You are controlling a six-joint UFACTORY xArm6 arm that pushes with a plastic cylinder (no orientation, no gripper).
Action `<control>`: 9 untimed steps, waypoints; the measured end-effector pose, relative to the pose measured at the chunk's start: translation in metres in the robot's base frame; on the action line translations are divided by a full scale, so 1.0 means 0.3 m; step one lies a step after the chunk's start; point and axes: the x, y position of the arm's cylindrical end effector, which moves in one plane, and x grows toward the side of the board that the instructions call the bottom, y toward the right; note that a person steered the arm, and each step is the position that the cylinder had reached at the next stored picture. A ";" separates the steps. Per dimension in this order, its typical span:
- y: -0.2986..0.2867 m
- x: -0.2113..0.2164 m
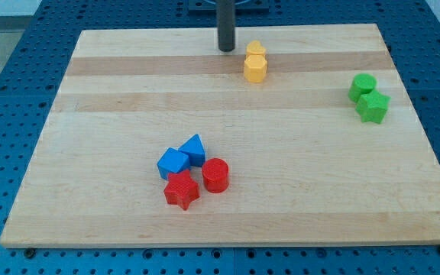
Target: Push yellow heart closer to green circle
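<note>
Two yellow blocks stand touching at the view's top centre. The upper one [255, 49] looks like the yellow heart, and the lower one [255, 68] looks like a hexagon. The green circle [363, 85] sits at the view's right, touching a green star [373, 107] just below it. My tip [226, 49] rests on the board just left of the yellow heart, a small gap apart from it. The rod rises out of the view's top.
A blue cube [173, 163], a blue triangle [194, 149], a red cylinder [215, 175] and a red star [181, 190] cluster at the view's lower centre-left. The wooden board [113, 114] lies on a blue perforated table.
</note>
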 end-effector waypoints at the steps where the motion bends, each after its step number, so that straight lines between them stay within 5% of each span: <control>1: 0.088 0.037; 5: 0.332 0.186; 9: 0.218 0.328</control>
